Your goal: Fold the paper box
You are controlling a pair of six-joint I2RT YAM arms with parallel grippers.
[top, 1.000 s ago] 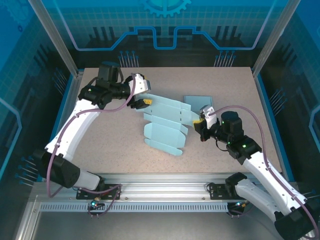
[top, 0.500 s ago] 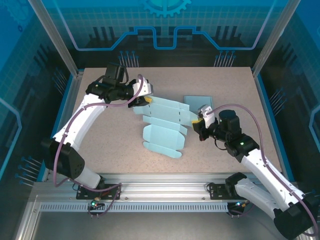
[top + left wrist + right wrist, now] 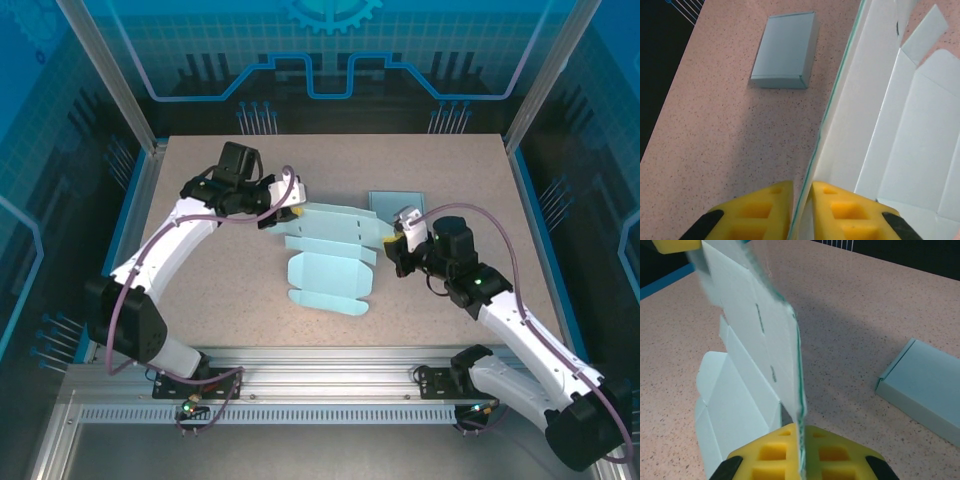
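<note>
The paper box (image 3: 330, 262) — an unfolded pale-blue sheet with flaps — lies at the middle of the speckled surface (image 3: 220, 290) in the overhead view. Its lower panels lie flat and its upper strip is lifted between the 2 arms. The left pincer (image 3: 287, 211), upper left of centre, is closing on the strip's left end. In its wrist view the thin, green-edged panel runs up from between the 2 yellow pads (image 3: 840, 207). The right pincer (image 3: 397, 243), right of centre, is clenched on the strip's right end. In its wrist view the panel stands on edge between its pads (image 3: 775, 455) at the bottom of the frame. A small folded box (image 3: 392, 203) lies flat on the surface just above the right pincer — upper left in the left wrist view.
</note>
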